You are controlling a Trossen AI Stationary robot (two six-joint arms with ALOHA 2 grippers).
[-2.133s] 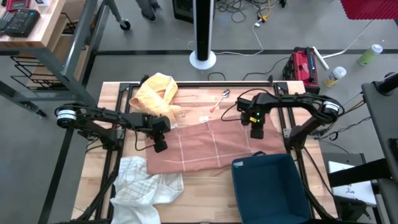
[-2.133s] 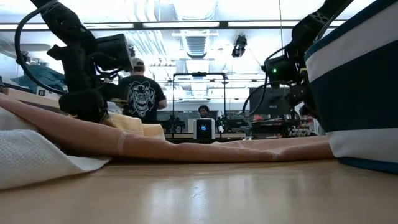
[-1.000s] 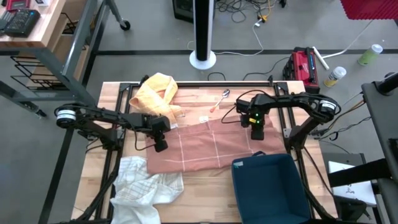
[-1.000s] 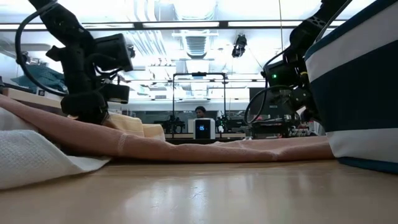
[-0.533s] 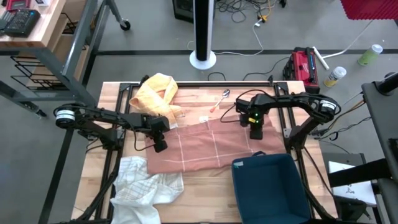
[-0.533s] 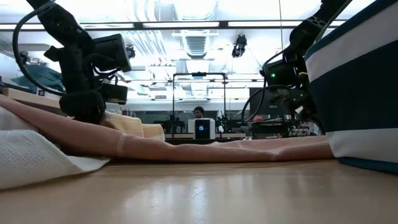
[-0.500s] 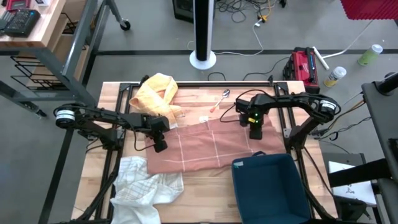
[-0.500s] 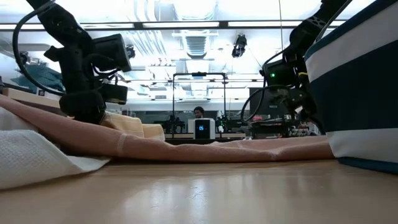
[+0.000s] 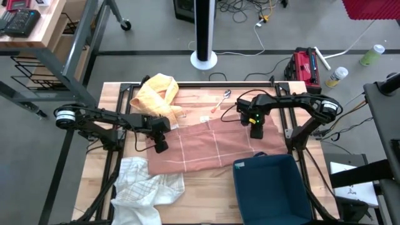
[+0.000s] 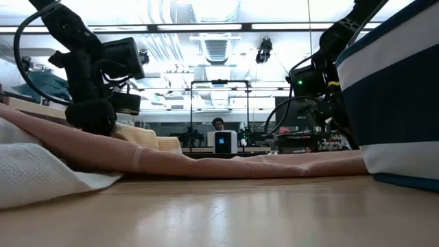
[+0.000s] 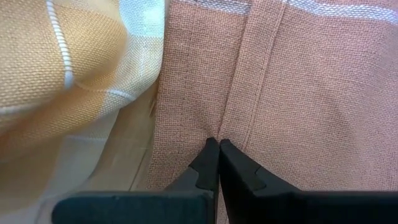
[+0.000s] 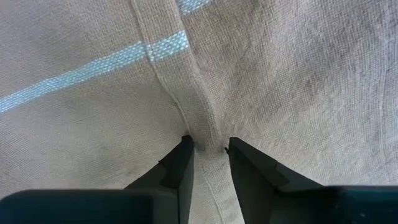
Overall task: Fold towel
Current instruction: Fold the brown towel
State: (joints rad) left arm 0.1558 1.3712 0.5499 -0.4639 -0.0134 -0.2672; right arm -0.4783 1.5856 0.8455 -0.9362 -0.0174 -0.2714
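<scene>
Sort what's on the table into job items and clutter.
Job: pink towel, left gripper shut on its left edge, right gripper at its right edge.
Clutter: yellow towel, white towel, blue bin, spoon.

Readable text: we find none on anything in view.
Labels, brands, numbers, signs: we can read none.

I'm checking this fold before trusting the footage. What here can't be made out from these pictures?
- Pink towel, high view: its near right corner is covered by the blue bin.
- Left gripper, left wrist view: fingers pressed shut at a towel seam; whether cloth is pinched is hidden.
- Right gripper, right wrist view: a fold sits between parted fingers; contact unclear.
- Blue bin, low view: cut off by the right edge.
</scene>
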